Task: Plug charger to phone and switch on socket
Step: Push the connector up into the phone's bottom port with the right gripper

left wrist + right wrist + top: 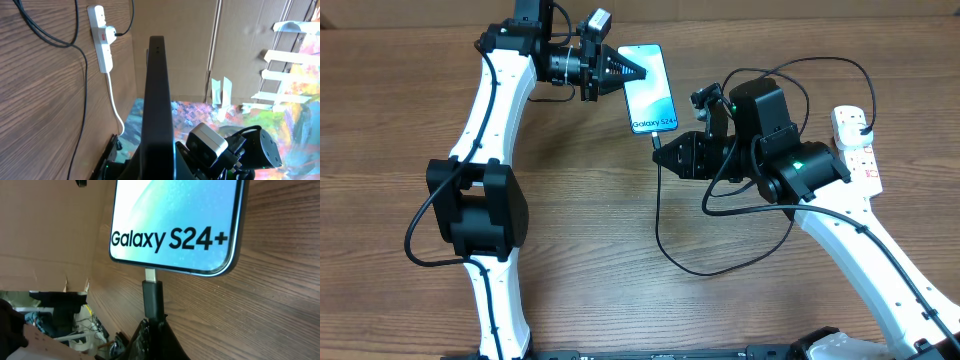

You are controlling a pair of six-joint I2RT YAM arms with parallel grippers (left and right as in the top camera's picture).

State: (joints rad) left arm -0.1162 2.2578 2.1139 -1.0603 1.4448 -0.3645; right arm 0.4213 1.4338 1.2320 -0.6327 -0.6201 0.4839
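The phone (650, 88) with a light-blue screen reading "Galaxy S24+" is held up above the table's far middle. My left gripper (638, 70) is shut on its top end; in the left wrist view the phone (156, 100) shows edge-on between the fingers. My right gripper (667, 152) is shut on the charger's black connector tip (152, 300), whose metal end sits at the phone's bottom port (150, 273). The thin black charger cable (665, 240) loops across the table to a white plug (868, 131) in the white socket strip (858, 145) at the right.
The socket strip also shows in the left wrist view (101, 37) with its thick white cord (114, 100) trailing off the table edge. Cardboard panels and colourful clutter lie beyond the far edge.
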